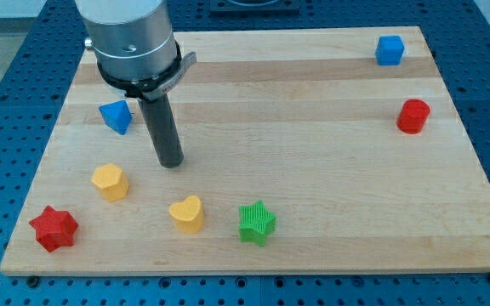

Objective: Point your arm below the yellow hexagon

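Observation:
The yellow hexagon [110, 181] lies at the board's lower left. My tip [171, 162] rests on the board up and to the right of it, a short gap away, not touching it. A yellow heart [187, 213] lies below my tip, to the right of the hexagon. The rod rises from my tip to the arm's grey wrist [134, 42] at the view's top left.
A blue triangular block [116, 116] lies left of the rod. A red star [54, 227] sits near the lower left corner. A green star [256, 222] lies right of the heart. A blue cube [390, 50] and a red cylinder [413, 116] are at the far right.

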`<state>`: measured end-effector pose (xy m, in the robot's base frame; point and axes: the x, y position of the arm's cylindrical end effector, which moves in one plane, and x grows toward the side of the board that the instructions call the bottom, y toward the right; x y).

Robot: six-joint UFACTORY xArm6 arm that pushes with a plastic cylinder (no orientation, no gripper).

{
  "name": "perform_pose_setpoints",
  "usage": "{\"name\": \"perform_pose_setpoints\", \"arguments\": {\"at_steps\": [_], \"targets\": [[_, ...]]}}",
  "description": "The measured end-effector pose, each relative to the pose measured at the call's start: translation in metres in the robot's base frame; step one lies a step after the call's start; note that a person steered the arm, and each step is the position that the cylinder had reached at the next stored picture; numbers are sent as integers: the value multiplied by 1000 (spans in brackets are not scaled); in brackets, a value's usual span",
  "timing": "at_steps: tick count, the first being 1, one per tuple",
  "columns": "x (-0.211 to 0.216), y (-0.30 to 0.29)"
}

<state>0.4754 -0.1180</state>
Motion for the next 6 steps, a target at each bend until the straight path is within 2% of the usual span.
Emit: {"name": "perform_pose_setpoints", "arguments": {"at_steps": [2,4,5,6], "targets": [[3,-26],[15,-26],[31,-26],[67,-25]]}}
